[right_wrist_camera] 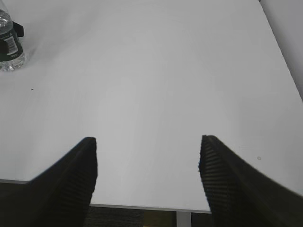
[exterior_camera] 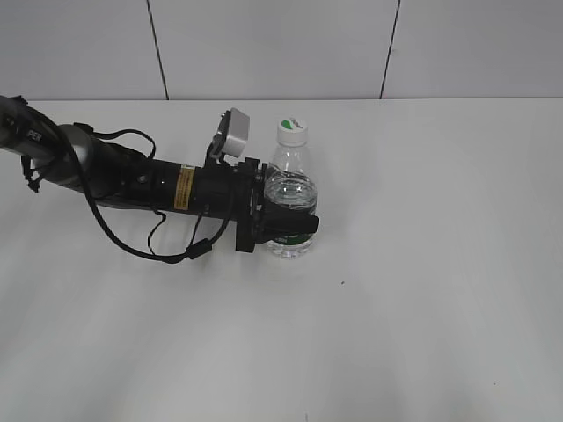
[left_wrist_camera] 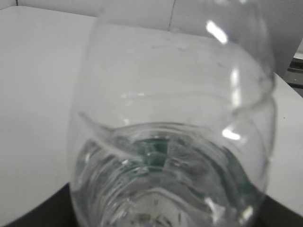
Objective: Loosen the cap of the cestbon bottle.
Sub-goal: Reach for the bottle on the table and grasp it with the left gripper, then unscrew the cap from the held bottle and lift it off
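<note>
The cestbon bottle (exterior_camera: 289, 189) stands upright on the white table, clear with a dark green label band. Its white cap (exterior_camera: 292, 131) with a green mark sits on top. My left gripper (exterior_camera: 286, 224) reaches in from the left and is shut on the bottle's lower body, around the label. In the left wrist view the bottle (left_wrist_camera: 170, 142) fills the frame up close; the cap is out of view there. My right gripper (right_wrist_camera: 147, 163) is open and empty above the table's near edge, out of the exterior view. The bottle also shows far off in the right wrist view (right_wrist_camera: 9, 45).
The white table (exterior_camera: 422, 290) spreads wide to the right and front of the bottle. A grey panelled wall (exterior_camera: 281, 44) runs behind it. The table's near edge (right_wrist_camera: 142, 206) lies just under my right gripper.
</note>
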Action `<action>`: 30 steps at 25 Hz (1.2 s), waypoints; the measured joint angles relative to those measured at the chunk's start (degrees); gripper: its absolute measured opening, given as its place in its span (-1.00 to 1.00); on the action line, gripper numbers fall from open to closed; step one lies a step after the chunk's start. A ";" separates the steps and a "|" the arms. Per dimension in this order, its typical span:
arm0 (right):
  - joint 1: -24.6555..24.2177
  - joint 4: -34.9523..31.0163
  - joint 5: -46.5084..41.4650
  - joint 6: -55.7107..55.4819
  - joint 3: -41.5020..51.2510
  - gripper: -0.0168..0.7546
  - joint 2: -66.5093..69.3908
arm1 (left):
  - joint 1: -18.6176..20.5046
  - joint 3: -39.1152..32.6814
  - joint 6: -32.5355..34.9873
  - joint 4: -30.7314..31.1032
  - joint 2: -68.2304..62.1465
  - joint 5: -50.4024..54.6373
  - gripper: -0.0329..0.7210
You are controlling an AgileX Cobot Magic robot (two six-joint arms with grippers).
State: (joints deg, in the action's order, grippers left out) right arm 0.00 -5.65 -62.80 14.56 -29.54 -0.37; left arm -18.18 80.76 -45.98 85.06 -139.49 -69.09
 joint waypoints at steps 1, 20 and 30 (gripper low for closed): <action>0.00 0.00 0.00 0.00 0.00 0.38 0.00 | 0.00 0.00 0.00 0.00 0.00 0.00 0.15; 0.00 -2.22 1.10 -1.20 -0.59 0.38 0.00 | 0.00 0.00 0.00 0.23 0.00 0.00 0.15; 0.00 -9.95 2.16 -2.60 -5.18 0.38 22.33 | 0.00 0.00 0.00 0.24 0.00 -0.06 0.15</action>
State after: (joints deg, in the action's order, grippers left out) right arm 0.00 -15.60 -60.65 11.96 -34.72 21.97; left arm -18.18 80.76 -45.98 85.30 -139.49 -69.14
